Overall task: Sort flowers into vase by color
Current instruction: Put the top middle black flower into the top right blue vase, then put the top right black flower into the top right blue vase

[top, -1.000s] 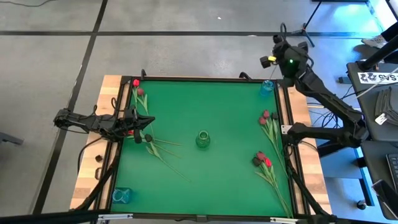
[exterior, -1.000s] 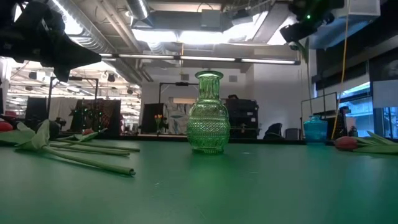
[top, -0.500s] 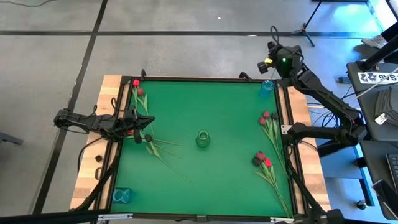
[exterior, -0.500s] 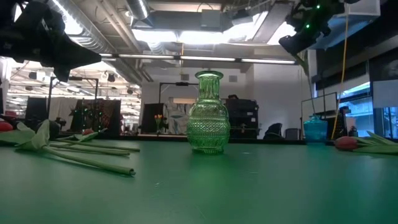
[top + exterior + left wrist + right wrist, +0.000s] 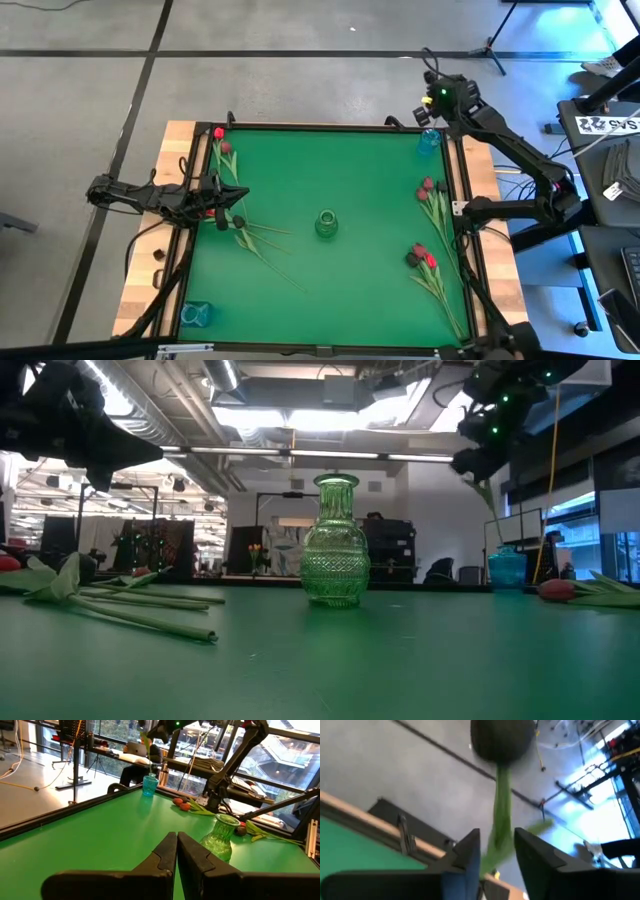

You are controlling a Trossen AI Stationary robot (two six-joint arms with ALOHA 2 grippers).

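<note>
A black-headed tulip [image 5: 502,737] stands with its green stem [image 5: 491,510] reaching down to the blue vase [image 5: 429,140] at the table's far right corner. My right gripper [image 5: 497,837] hangs over that vase, open, tipped downward, one finger on each side of the stem. A green glass vase [image 5: 326,223] stands mid-table. Loose tulips lie flat in a bunch at the left [image 5: 240,225] and in two bunches at the right [image 5: 432,195] [image 5: 425,258]. My left gripper [image 5: 176,851] is shut and level at the left edge, beside the left bunch. My right gripper's fingers stand apart around the black tulip's stem, at the leaves, well below the head. The stem runs close along one finger [image 5: 470,851]; I cannot tell whether it touches it. The fingers slant down from above, across the stem.
A second blue vase [image 5: 196,313] stands at the near left corner. The green mat has a raised black rim [image 5: 320,126] and wooden borders. Open green surface lies between the middle vase and the bunches.
My right gripper has moved down and toward the table's left along the far edge and has tipped downward. The black tulip's stem has come down with it to the blue vase.
</note>
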